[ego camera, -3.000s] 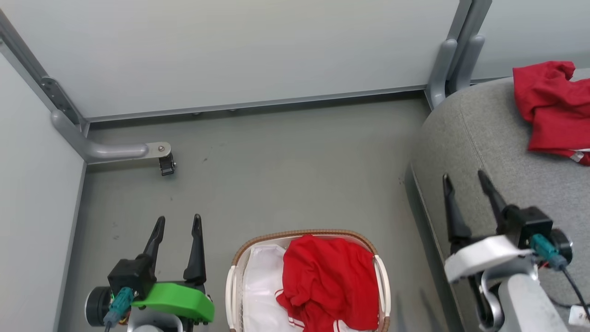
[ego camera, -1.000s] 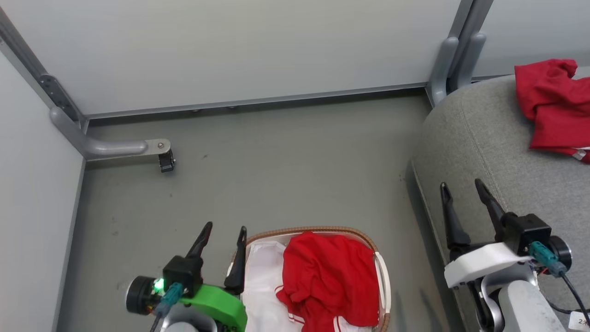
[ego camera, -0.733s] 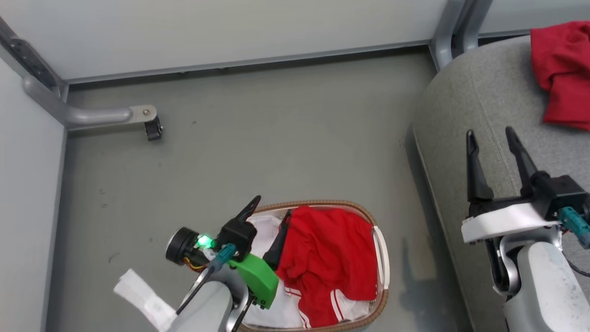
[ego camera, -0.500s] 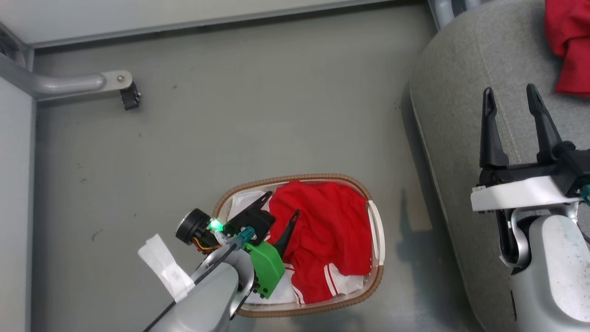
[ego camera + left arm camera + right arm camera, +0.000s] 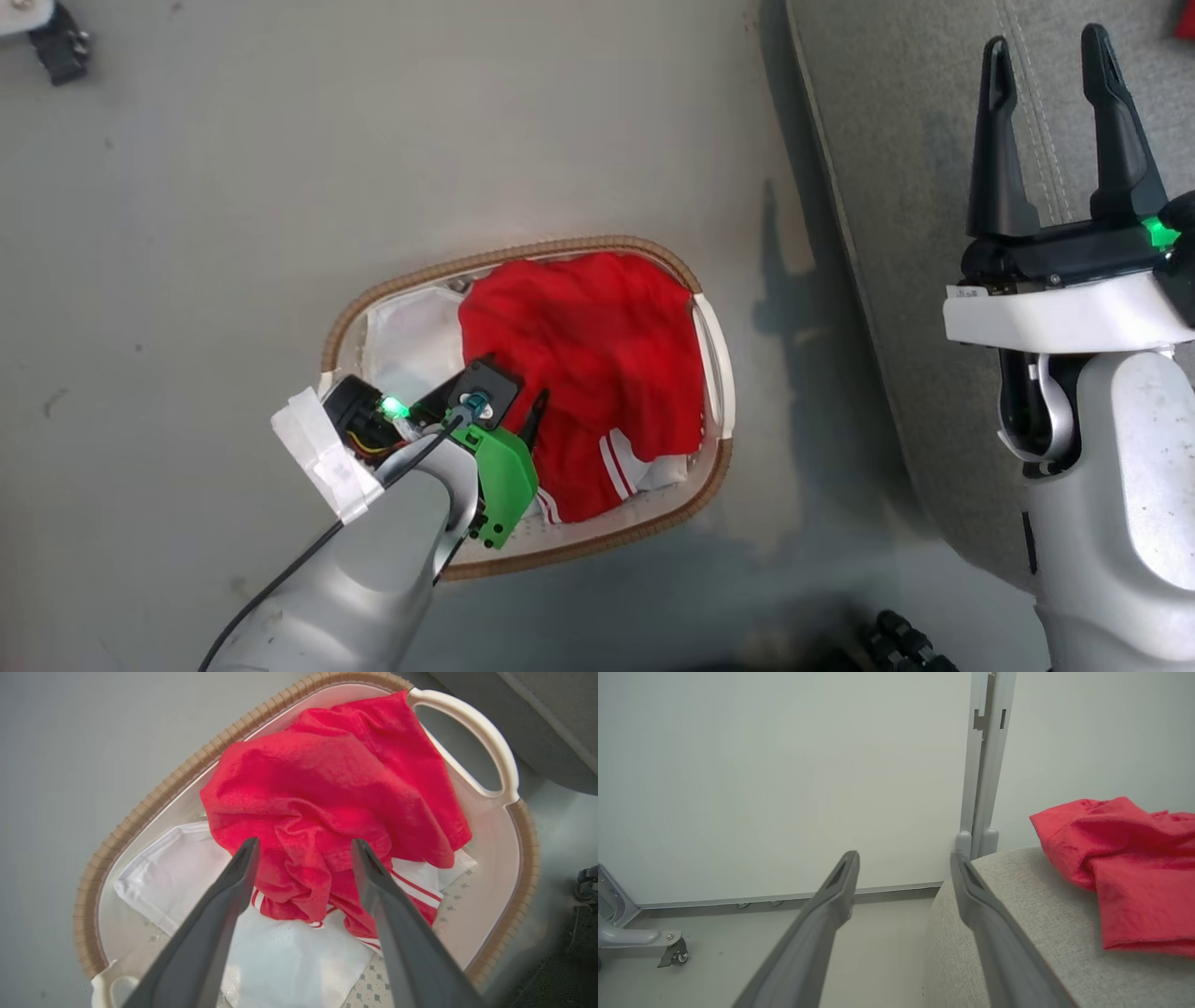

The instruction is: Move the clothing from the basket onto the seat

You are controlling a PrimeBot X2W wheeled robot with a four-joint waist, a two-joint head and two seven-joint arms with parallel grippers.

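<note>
**Halfway: one red piece on the sofa, one in the basket**

I'm looking down on the crumpled, soft, bright red garment with white trim stripes. It's heaped in the small oval white basket, the one with a ribbed brown woven rim and smooth white loop handles. Under it lies a thin white liner cloth, creased and faintly glossy. My left gripper hangs right over the heap with its two long dark fingers spread wide, framing the red folds. Nothing is pinched, and I can't tell whether the tips touch the cloth.

The basket sits on the dull grey floor, near the large light grey upholstered seat, which has a coarse weave and a rounded edge. Up there lies the second red garment, rumpled and, by my reckoning, delivered. My right gripper is spread too, empty above the seat's edge.

I call it half done. What's left is closing on this limp bundle, lifting it clear of the rim and carrying it across.
</note>
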